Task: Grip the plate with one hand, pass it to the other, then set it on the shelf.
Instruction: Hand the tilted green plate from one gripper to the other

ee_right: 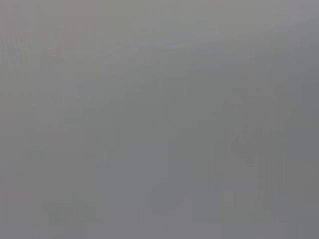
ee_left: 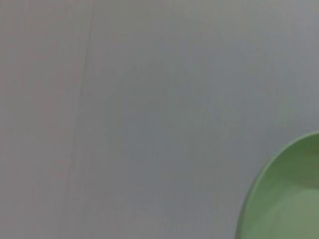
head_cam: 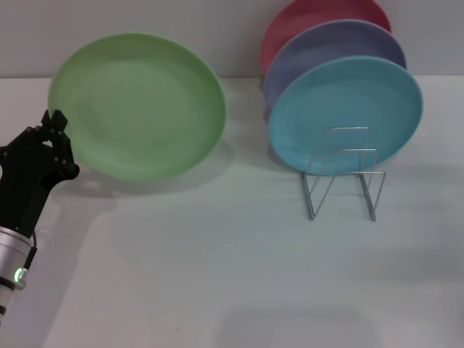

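The large pale green plate (head_cam: 138, 105) is held tilted up above the white table at the left of the head view. My left gripper (head_cam: 58, 127) is shut on its left rim. A curved part of the plate (ee_left: 289, 199) also shows in the left wrist view. The silver wire rack (head_cam: 344, 174) stands on the table at the right, with its front slots free. My right gripper is out of view; the right wrist view shows only plain grey.
A light blue plate (head_cam: 346, 114), a lavender plate (head_cam: 326, 51) and a red plate (head_cam: 312, 18) stand upright in the rack, one behind the other. The white table (head_cam: 217, 275) spreads out in front. A grey wall rises behind.
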